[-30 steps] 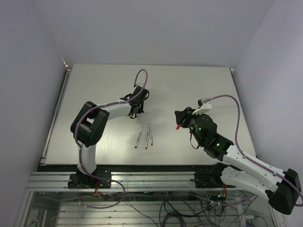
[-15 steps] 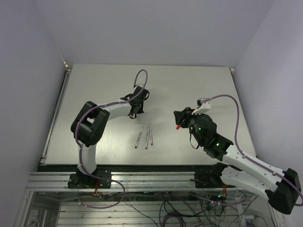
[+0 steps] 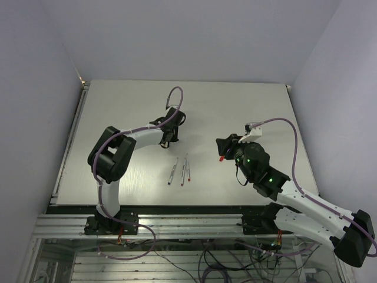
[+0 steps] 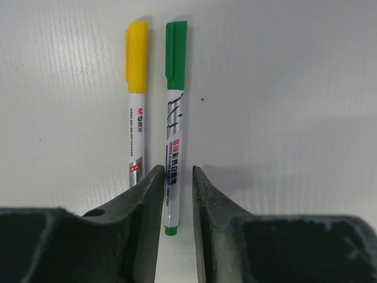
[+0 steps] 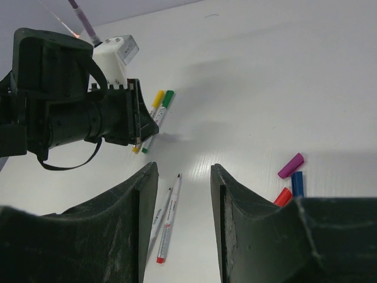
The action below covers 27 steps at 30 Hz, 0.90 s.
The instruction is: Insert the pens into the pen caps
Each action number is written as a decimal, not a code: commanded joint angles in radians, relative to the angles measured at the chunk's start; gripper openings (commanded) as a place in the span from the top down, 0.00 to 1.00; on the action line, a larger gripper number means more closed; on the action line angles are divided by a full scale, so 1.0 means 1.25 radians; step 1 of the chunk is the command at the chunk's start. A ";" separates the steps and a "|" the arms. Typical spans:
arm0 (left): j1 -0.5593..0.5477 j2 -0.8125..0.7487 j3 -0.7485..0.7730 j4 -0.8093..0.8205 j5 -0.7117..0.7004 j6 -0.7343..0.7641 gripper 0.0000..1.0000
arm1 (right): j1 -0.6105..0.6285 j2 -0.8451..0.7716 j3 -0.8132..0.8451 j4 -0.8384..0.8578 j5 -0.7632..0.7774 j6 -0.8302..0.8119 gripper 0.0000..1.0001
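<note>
While the left gripper (image 4: 177,177) stands slightly parted astride the capped green pen (image 4: 175,118), just beside the capped yellow pen (image 4: 136,106), the uncapped pens (image 3: 179,170) lie mid-table (image 3: 247,100), well off every edge. The right gripper (image 5: 182,167) hangs open near the loose purple, blue and red caps (image 5: 291,165).

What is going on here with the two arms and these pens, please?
The robot is capping marker pens. The left gripper sits low over the capped green pen, its fingers slightly apart around the pen's rear end, beside the capped yellow pen. The right gripper hangs open and empty. Uncapped pens lie between the arms, and a purple cap, blue cap and red cap lie loose.
</note>
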 commanded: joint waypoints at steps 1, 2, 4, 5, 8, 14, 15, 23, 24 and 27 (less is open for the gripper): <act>0.005 -0.048 0.020 -0.012 -0.008 -0.006 0.65 | 0.003 -0.007 -0.008 0.024 -0.001 0.001 0.59; 0.005 -0.056 0.020 -0.012 -0.007 -0.006 0.65 | 0.003 -0.007 -0.009 0.024 0.000 0.001 0.59; 0.005 -0.074 0.018 -0.017 -0.006 -0.006 0.65 | 0.003 -0.009 -0.010 0.025 0.004 0.003 0.59; 0.005 -0.086 0.017 -0.020 -0.007 -0.005 0.65 | 0.003 -0.010 -0.011 0.027 0.006 0.004 0.59; 0.005 -0.122 0.011 -0.026 -0.009 0.000 0.64 | 0.004 -0.010 -0.011 0.031 0.012 0.007 0.59; -0.002 -0.206 -0.033 -0.036 0.004 0.007 0.65 | 0.002 0.013 0.016 0.003 0.058 0.037 0.58; -0.006 -0.222 -0.047 -0.034 0.007 0.008 0.65 | 0.002 0.019 0.024 -0.007 0.068 0.043 0.58; -0.091 -0.338 -0.198 -0.050 0.004 0.016 0.65 | -0.004 0.057 0.049 -0.057 0.146 0.074 0.61; -0.105 -0.348 -0.214 -0.058 0.002 0.013 0.64 | -0.005 0.055 0.046 -0.058 0.157 0.075 0.60; -0.148 -0.374 -0.256 -0.087 0.003 0.001 0.64 | -0.013 0.058 0.049 -0.074 0.166 0.078 0.60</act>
